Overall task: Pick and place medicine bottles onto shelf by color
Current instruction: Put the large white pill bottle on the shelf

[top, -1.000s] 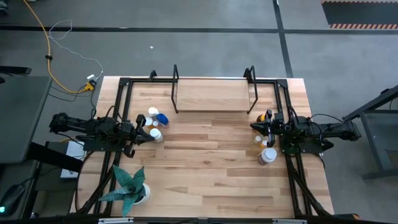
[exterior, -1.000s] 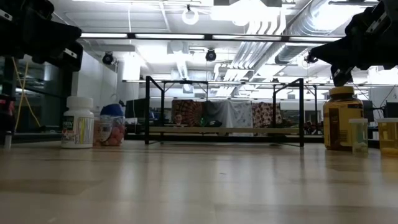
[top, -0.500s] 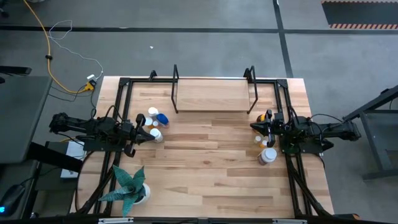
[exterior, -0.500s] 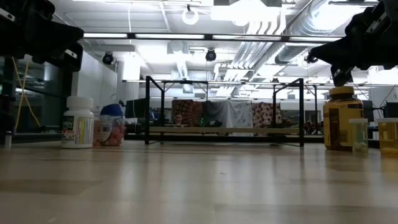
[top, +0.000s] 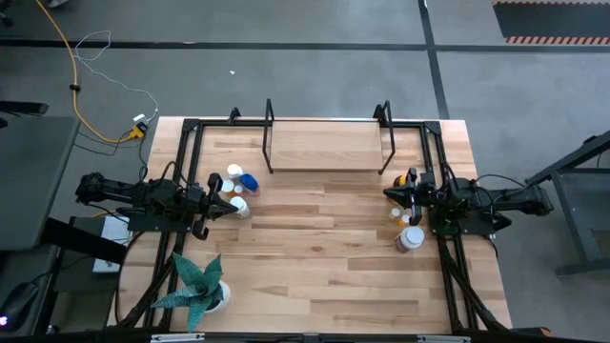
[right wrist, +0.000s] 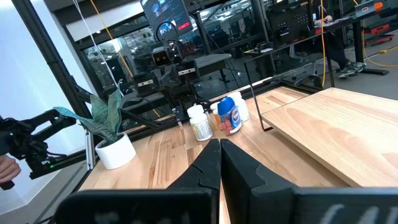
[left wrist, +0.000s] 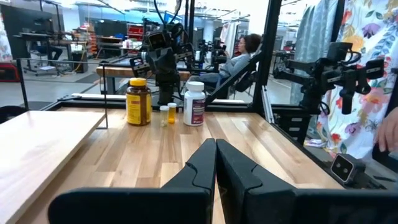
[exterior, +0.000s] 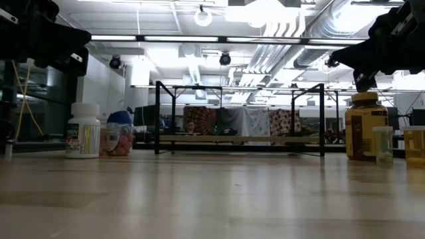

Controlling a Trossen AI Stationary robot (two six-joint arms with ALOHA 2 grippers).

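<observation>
The light-wood shelf (top: 324, 145) stands on thin black legs at the table's far middle. A group of white bottles, a clear blue-capped bottle and an orange vial stands at the left, also in the low view (exterior: 83, 131) and the right wrist view (right wrist: 229, 115). An amber bottle with a yellow cap (top: 412, 177), small orange vials (top: 398, 217) and a white bottle (top: 410, 238) stand at the right, also in the left wrist view (left wrist: 138, 101). My left gripper (left wrist: 216, 163) is shut and empty, raised beside the left group. My right gripper (right wrist: 219, 157) is shut and empty, raised beside the right group.
A potted green plant (top: 200, 284) stands at the near left corner. Black frame rails (top: 186, 143) run along the table's left and right edges. The middle of the tabletop (top: 315, 229) is bare wood. A person's hand (left wrist: 388, 130) shows beyond the table in the left wrist view.
</observation>
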